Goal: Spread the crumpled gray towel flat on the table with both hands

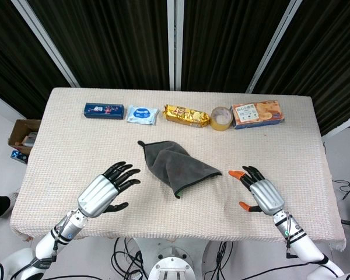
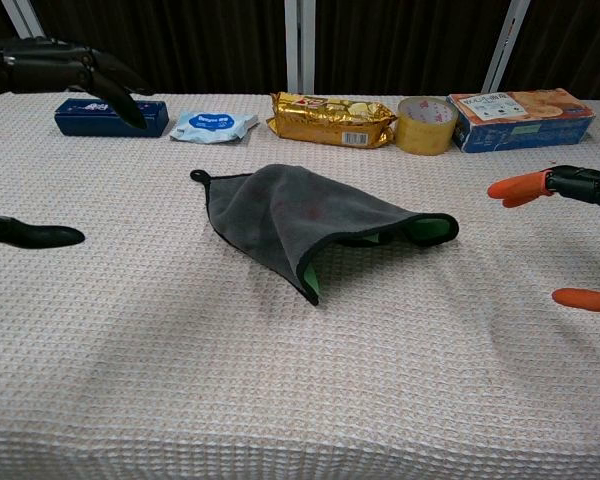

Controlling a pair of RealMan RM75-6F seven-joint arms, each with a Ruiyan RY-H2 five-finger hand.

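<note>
- The gray towel point(image 1: 176, 165) lies folded and rumpled at the middle of the desk point(image 1: 64, 146), green lining showing at its right edge.
- Your left hand point(image 1: 108, 188) hovers left of the towel, fingers spread wide, holding nothing.
- Your right hand point(image 1: 258, 188) hovers right of it, fingers apart, also holding nothing.
- Neither hand touches the towel.

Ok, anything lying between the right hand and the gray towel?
No. Head view shows only bare table cloth between the right hand and the gray towel.
</note>
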